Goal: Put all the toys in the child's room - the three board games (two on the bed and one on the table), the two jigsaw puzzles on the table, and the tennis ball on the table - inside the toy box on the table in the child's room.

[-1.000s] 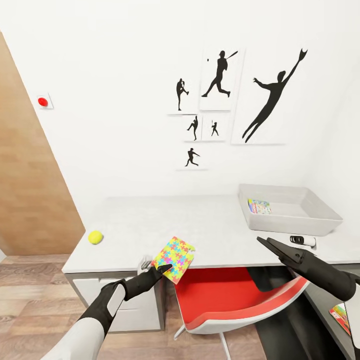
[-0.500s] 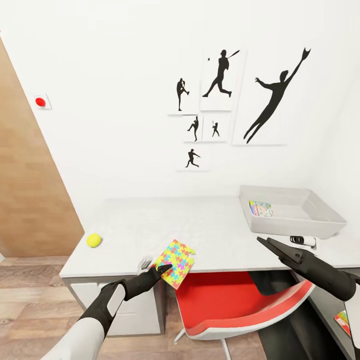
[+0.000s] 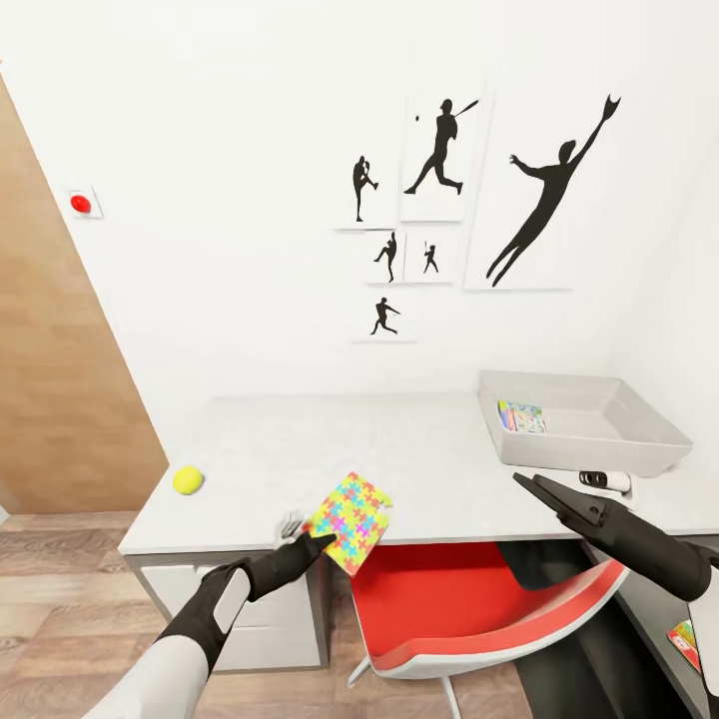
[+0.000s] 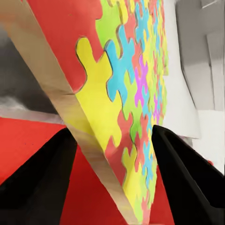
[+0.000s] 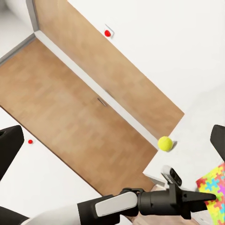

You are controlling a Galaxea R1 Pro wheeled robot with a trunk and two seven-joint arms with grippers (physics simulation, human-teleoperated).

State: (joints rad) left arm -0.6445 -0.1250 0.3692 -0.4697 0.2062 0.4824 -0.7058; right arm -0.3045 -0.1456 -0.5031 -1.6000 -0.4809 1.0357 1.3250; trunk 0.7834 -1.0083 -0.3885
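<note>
My left gripper (image 3: 325, 539) is shut on a jigsaw puzzle (image 3: 349, 509), a flat box with a lid of bright interlocking pieces, held tilted over the table's (image 3: 419, 459) front edge. In the left wrist view the jigsaw puzzle (image 4: 126, 84) stands edge-on between both black fingers (image 4: 47, 173). The tennis ball (image 3: 187, 480) lies at the table's left end, apart from both arms. The toy box (image 3: 579, 439) sits at the back right with one colourful flat box (image 3: 521, 415) inside. My right gripper (image 3: 531, 487) hovers open over the front edge, below the toy box.
A red-and-white chair (image 3: 469, 599) is tucked under the desk between my arms. A small black-and-white object (image 3: 605, 481) lies in front of the toy box. Another colourful flat box (image 3: 685, 639) rests on the dark desk part at the lower right. A wooden door (image 3: 60, 399) is at the left.
The whole picture shifted slightly, so the camera moved. The right arm keeps the same pose, but the left gripper and the held jigsaw puzzle have turned and shifted slightly.
</note>
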